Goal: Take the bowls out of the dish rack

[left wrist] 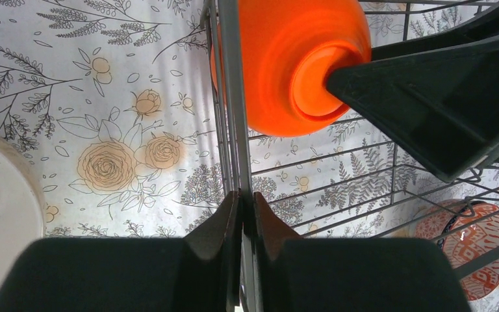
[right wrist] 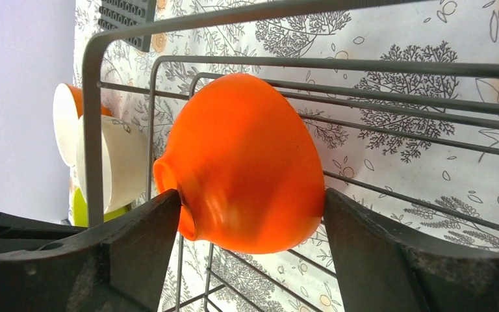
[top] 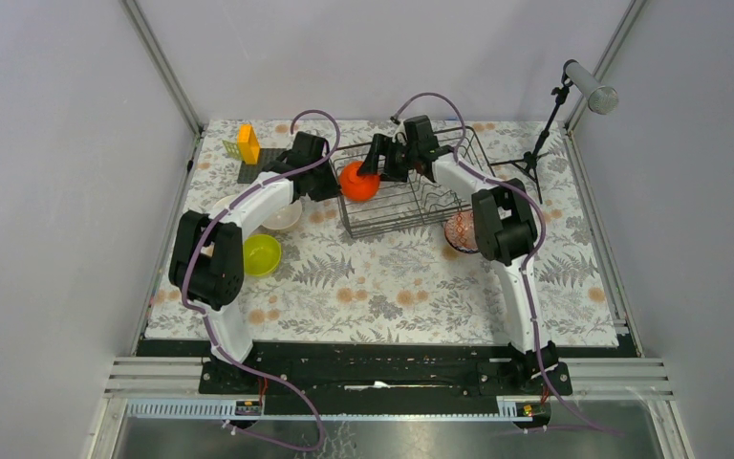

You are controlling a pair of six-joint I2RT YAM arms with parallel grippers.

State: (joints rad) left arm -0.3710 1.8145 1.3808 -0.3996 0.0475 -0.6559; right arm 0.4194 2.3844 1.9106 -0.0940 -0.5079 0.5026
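Near the far edge, dish rack [top: 419, 199]: stands on the tabletop.
Orange bowl [top: 357, 181]: rack's left end, tilted, between right gripper's open fingers.
Left gripper [left wrist: 245, 198]: pinched on rack's left rim wire.

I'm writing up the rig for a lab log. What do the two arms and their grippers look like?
Both the left arm and the right arm have smooth white links joined by blocky black joint housings. A purple cable runs along each. The left gripper and right gripper are matt black, with two thick wedge-shaped fingers. No markings show.
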